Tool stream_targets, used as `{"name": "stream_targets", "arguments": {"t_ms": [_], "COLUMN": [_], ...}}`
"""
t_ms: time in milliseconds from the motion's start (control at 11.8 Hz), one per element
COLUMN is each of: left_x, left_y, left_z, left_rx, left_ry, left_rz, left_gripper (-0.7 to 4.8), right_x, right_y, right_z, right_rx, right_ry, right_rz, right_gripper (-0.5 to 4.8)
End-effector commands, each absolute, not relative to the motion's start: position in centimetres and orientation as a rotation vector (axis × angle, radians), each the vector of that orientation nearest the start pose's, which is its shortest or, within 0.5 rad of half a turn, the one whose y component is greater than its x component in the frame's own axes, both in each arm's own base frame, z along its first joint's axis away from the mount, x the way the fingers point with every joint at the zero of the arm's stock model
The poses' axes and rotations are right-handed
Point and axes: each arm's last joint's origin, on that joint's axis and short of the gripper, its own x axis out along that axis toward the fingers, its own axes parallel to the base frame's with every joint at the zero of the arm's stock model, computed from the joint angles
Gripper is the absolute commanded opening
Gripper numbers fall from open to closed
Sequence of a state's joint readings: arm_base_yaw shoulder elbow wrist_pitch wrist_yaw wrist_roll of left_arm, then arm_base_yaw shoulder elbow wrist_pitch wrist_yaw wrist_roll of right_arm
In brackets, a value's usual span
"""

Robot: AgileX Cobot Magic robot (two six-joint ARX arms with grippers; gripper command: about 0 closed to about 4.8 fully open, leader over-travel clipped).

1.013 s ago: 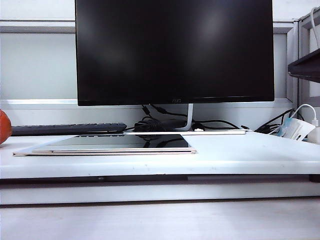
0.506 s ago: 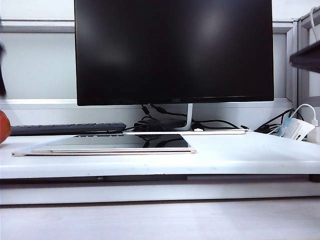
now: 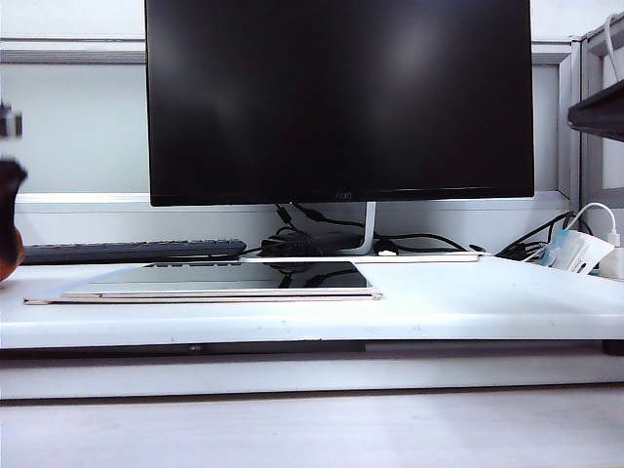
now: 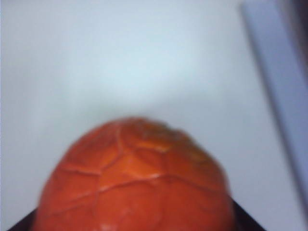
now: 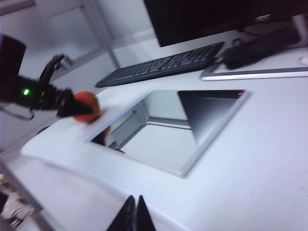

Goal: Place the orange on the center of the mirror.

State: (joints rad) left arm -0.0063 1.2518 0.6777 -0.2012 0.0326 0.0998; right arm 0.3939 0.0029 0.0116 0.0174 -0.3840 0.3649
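Observation:
The orange (image 4: 134,178) fills the near part of the left wrist view, resting on the white table. My left gripper (image 4: 134,226) is open, with a dark jaw on each side of the fruit. In the right wrist view the left gripper (image 5: 67,103) reaches the orange (image 5: 87,107) just off the mirror's (image 5: 173,130) left corner. In the exterior view the left gripper (image 3: 10,190) blurs the far left edge and hides part of the orange (image 3: 5,270). The mirror (image 3: 224,281) lies flat mid-table. My right gripper (image 5: 136,199) is shut, held above the table's near side.
A large black monitor (image 3: 339,97) stands behind the mirror, with a black keyboard (image 3: 132,251) to its left. Cables and a white adapter (image 3: 575,249) lie at the back right. A dark shelf-like shape (image 3: 597,112) juts in at the upper right.
The left gripper came down into view at the exterior view's left edge and now covers part of the orange. The dark shape at the upper right shifted slightly upward.

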Motion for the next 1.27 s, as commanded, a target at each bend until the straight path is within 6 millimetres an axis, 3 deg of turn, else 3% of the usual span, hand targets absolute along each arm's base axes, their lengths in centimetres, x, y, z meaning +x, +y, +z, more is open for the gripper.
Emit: {"name": "stream_targets", "arguments": {"t_ms": [84, 928, 1097, 1266], "left_x": [24.86, 24.96, 24.96, 24.96], "left_y": [-0.16, -0.21, -0.21, -0.22], "left_z": [20.33, 20.48, 20.49, 20.49], "left_rx": [0.089, 0.084, 0.084, 0.083], "left_ry": [0.764, 0.745, 0.744, 0.744], "left_rz": [-0.053, -0.066, -0.066, -0.069], "left_gripper": [4.79, 4.79, 4.0, 3.55], "right_x": [8.49, 8.51, 8.54, 8.53], "right_y": [4.56, 4.52, 4.48, 4.48], "right_z": [16.83, 16.99, 17.11, 17.1], "right_rx": [0.346, 0.348, 0.35, 0.349], "right_ry": [0.094, 0.074, 0.059, 0.059], "right_rz": [0.727, 0.717, 0.702, 0.703], "right_gripper": [-0.01, -0.01, -0.01, -0.01]}}
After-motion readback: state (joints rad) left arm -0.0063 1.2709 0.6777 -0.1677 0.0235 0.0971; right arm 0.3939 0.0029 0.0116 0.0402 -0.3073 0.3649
